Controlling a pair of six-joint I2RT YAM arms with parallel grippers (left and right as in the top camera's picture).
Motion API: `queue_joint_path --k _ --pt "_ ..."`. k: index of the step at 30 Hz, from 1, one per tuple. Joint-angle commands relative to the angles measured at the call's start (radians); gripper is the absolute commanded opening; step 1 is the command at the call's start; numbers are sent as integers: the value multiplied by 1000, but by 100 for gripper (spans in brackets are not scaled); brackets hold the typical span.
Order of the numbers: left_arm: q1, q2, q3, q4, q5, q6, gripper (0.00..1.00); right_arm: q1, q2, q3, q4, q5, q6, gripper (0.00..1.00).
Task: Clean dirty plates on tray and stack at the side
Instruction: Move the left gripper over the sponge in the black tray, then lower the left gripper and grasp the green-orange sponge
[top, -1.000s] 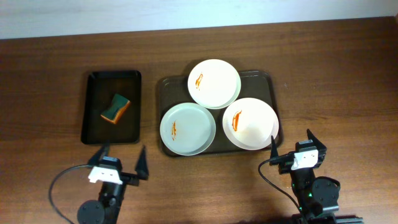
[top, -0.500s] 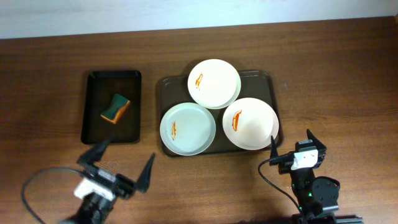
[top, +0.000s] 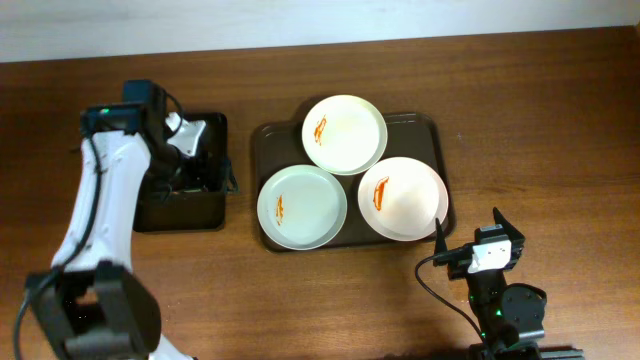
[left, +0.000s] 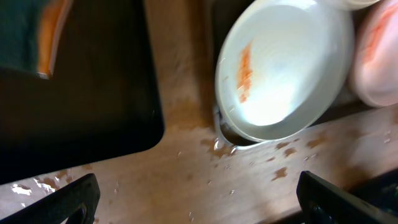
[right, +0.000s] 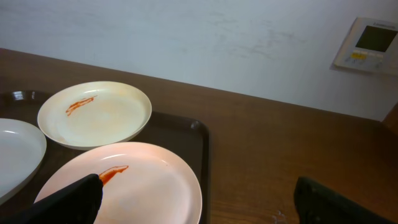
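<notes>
Three plates with orange smears lie on the brown tray: a cream one at the back, a pale green one front left, a pinkish one front right. My left gripper is open and empty over the small black tray. The sponge is hidden under the arm overhead; its green and orange edge shows in the left wrist view, in the black tray at the top left. My right gripper is open and empty near the table's front edge, just short of the pinkish plate.
Water drops lie on the wood between the black tray and the brown tray. The right wrist view shows the cream plate, the brown tray's rim and a wall control panel.
My left arm has swung up from the table's front edge to the back left and now hangs over the black tray, covering the sponge. The right arm has not moved.
</notes>
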Motion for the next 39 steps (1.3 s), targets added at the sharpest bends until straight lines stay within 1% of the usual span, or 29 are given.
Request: queue_joint_path --k 1,2,3,7,9,11,13,14,18,20,21,27,28,30,32,33,34,36,37,38,39 --pt "3 83 18 69 -236 19 99 6 -3 -5 -6 9 -3 98" --pt "5 97 18 105 -290 19 99 6 -3 -5 -6 9 -3 98" --pt "6 106 18 141 -305 19 99 6 -3 -5 -6 9 -3 98" --pt "5 153 17 312 -305 25 99 6 -3 -5 -6 9 -3 98" --pt "5 172 17 358 -304 92 98 6 -3 -5 -6 9 -3 98" --pt "5 178 17 373 -301 119 86 6 -3 -5 -6 9 -3 98" --pt "5 187 15 377 -301 180 84 6 -3 -5 -6 9 -3 98" --pt "6 201 15 378 -302 225 79 6 -3 -5 -6 9 -3 99" --pt "6 260 15 395 -303 350 70 6 -3 -5 -6 9 -3 98" --pt "11 278 15 407 -315 378 73 6 -3 -5 -6 9 -3 98" --pt "19 295 15 419 -344 379 75 6 -3 -5 -6 9 -3 98" --pt "104 341 14 422 -341 386 70 6 -3 -5 -6 9 -3 98" --pt "115 341 14 422 -314 386 70 6 -3 -5 -6 9 -3 98" --pt "141 349 14 409 -166 438 74 6 -3 -5 -6 9 -3 98" --pt "147 364 14 378 -114 481 75 6 -3 -5 -6 9 -3 98" --pt "147 369 14 372 -109 486 72 6 -3 -5 -6 9 -3 98" --pt "147 375 14 371 -108 486 65 6 -3 -5 -6 9 -3 98" --pt "147 375 14 375 -108 486 63 6 -3 -5 -6 9 -3 98" --pt "147 375 14 379 -108 486 59 6 -3 -5 -6 9 -3 98" --pt "147 375 14 380 -108 486 51 6 -3 -5 -6 9 -3 98" --pt "147 375 14 380 -108 486 39 6 -3 -5 -6 9 -3 98"
